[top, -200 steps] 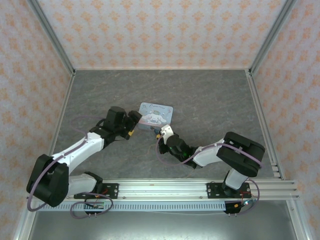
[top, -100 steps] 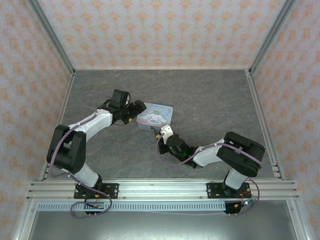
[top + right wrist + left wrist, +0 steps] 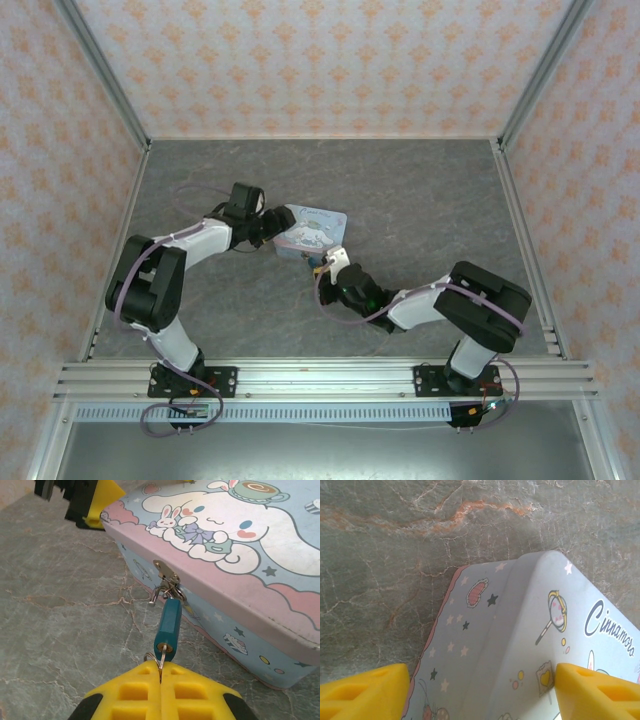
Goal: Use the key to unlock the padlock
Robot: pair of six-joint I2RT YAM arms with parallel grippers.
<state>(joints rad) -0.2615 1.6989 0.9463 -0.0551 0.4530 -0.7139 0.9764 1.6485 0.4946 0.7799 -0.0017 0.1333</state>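
The small silver metal key (image 3: 161, 655) sits in the keyhole of the tiny dark teal-blue padlock (image 3: 168, 622). The padlock hangs from the hasp (image 3: 166, 574) on the 6 o'clock wall of the pale blue cartoon-printed rectangular tin (image 3: 235, 545), mid-way across the grey marbled worktop (image 3: 420, 190). The right end effector (image 3: 160, 677), at the lock's 6 o'clock, is clamped together on the key. Turning looks like the step in hand, and it calls for a wrist twist that doesn't drag the tin. The left end effector (image 3: 481, 676), at the tin's 9 o'clock, holds its yellow fingers (image 3: 365, 692) apart astride a corner, probably to brace it. I cannot tell whether they touch. The tin wall crowds the lock.
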